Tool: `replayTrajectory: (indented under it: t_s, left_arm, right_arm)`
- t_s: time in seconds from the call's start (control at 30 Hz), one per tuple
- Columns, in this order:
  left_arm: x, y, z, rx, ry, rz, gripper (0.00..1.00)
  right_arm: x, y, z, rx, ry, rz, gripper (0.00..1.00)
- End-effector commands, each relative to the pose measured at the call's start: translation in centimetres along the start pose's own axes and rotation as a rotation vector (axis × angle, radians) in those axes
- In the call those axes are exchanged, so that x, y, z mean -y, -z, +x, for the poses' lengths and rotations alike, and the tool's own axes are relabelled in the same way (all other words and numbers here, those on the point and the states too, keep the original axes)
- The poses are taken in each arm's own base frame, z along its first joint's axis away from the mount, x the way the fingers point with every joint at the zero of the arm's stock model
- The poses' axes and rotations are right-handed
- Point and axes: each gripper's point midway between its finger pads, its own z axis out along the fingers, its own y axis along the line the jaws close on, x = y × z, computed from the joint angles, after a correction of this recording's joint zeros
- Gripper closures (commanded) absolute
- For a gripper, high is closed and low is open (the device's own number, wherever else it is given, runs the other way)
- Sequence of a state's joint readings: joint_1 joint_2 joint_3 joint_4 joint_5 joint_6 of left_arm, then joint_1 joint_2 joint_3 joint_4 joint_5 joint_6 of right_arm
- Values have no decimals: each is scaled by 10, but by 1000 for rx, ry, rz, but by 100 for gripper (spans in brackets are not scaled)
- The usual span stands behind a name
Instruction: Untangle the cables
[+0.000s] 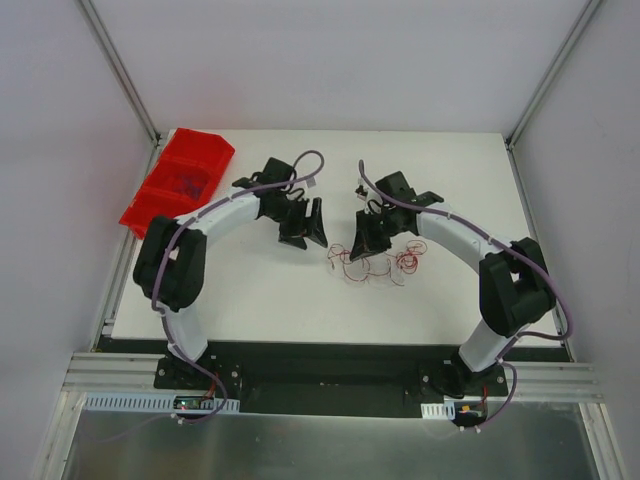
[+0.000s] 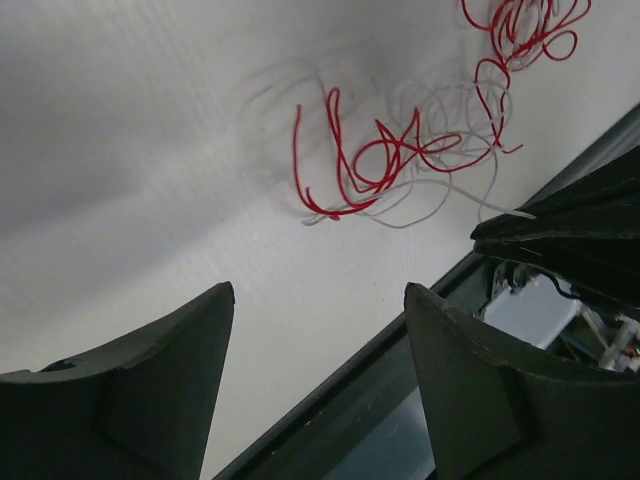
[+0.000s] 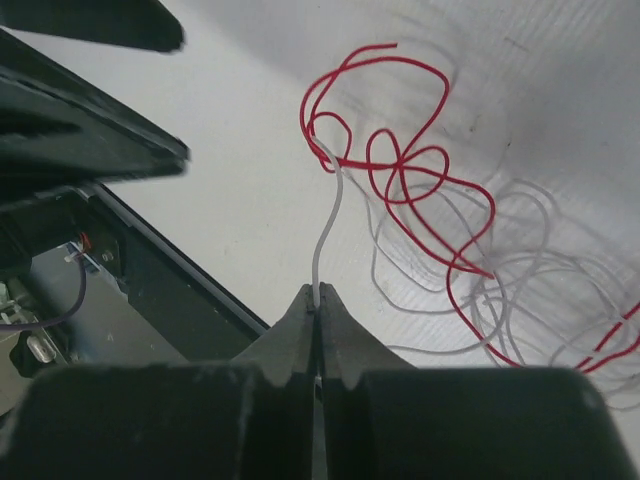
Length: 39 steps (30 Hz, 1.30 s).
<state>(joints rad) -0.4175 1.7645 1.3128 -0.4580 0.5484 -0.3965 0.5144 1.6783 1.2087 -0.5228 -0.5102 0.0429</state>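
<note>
The cables (image 1: 375, 262) lie in a loose tangle of thin red and pale white loops on the white table, just right of centre. My right gripper (image 3: 318, 290) is shut on a white cable (image 3: 328, 220), which rises from its tips into a knot of red cable (image 3: 400, 170). In the top view the right gripper (image 1: 360, 247) hangs at the tangle's left edge. My left gripper (image 2: 319, 287) is open with nothing between its fingers. It sits left of the pile (image 2: 400, 160), near the right gripper (image 2: 570, 225), and shows in the top view too (image 1: 305, 235).
A red bin (image 1: 180, 180) with small dark items stands at the back left corner of the table. The table's front edge (image 1: 330, 343) meets a dark rail carrying both arm bases. Pale walls enclose the sides and back.
</note>
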Motion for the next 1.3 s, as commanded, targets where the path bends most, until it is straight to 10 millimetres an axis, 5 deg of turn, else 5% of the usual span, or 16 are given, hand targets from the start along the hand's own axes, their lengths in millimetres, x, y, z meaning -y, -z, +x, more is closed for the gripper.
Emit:
replayTrajectory:
  t_s: [0.0, 0.2, 0.3, 0.63, 0.83, 0.9, 0.97, 1.03, 1.13, 1.27]
  left_arm:
    - [40, -17, 3, -99, -69, 212, 32]
    - [46, -54, 1, -182, -11, 262, 36]
    - [49, -61, -2, -187, 17, 282, 46]
    - [55, -82, 9, -258, 36, 310, 52]
    - [43, -94, 15, -284, 35, 258, 79]
    - [37, -89, 12, -284, 0, 204, 100]
    - [27, -71, -7, -207, -70, 84, 100]
    - [12, -37, -34, -57, -121, -69, 100]
    - [8, 36, -69, 184, -155, -207, 100]
    - [15, 128, -94, 479, -164, -348, 100]
  right_arm:
    - [3, 16, 2, 27, -55, 9, 98]
    - [12, 20, 31, -23, -21, 0, 98]
    - [15, 19, 31, -24, -25, 6, 100]
    - [14, 20, 31, -10, -18, 10, 100]
    - [15, 25, 29, 14, -7, 30, 99]
    - [16, 27, 28, 26, -2, 41, 100]
    - [30, 30, 28, 35, -17, 129, 100]
    - [67, 38, 31, 39, -67, 349, 100]
    - [130, 57, 46, -4, -166, 689, 100]
    - [174, 70, 67, -38, -363, 832, 100]
